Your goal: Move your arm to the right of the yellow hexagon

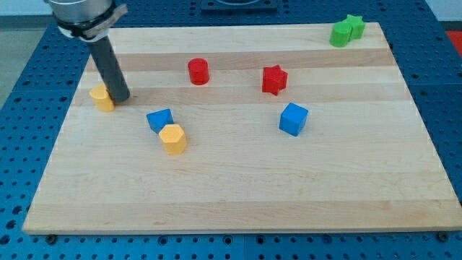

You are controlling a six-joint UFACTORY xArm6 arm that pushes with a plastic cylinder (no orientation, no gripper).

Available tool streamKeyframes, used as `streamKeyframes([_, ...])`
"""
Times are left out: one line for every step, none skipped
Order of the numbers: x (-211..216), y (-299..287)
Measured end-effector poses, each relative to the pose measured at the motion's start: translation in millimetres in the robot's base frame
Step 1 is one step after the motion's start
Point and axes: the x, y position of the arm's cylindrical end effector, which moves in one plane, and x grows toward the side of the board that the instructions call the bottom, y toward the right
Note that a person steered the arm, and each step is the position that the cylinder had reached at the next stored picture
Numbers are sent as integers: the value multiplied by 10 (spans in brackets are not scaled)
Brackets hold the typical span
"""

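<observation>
The yellow hexagon (pixel 173 138) lies left of the board's middle, touching the lower right of a blue triangular block (pixel 159 119). My tip (pixel 121 98) rests on the board near its left edge, up and to the left of the hexagon and well apart from it. The tip stands right against the right side of a second yellow block (pixel 101 97), whose shape I cannot make out. The dark rod (pixel 108 61) rises from the tip toward the view's top left.
A red cylinder (pixel 198 71) and a red star (pixel 274 79) lie in the upper middle. A blue cube (pixel 293 119) lies right of centre. A green star (pixel 354 25) and another green block (pixel 339 35) touch at the top right corner of the wooden board (pixel 238 202).
</observation>
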Motion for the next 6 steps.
streamKeyframes([44, -36])
streamKeyframes([59, 306])
streamKeyframes([-16, 1160])
streamKeyframes([81, 1769])
streamKeyframes([645, 1792])
streamKeyframes([1076, 1774])
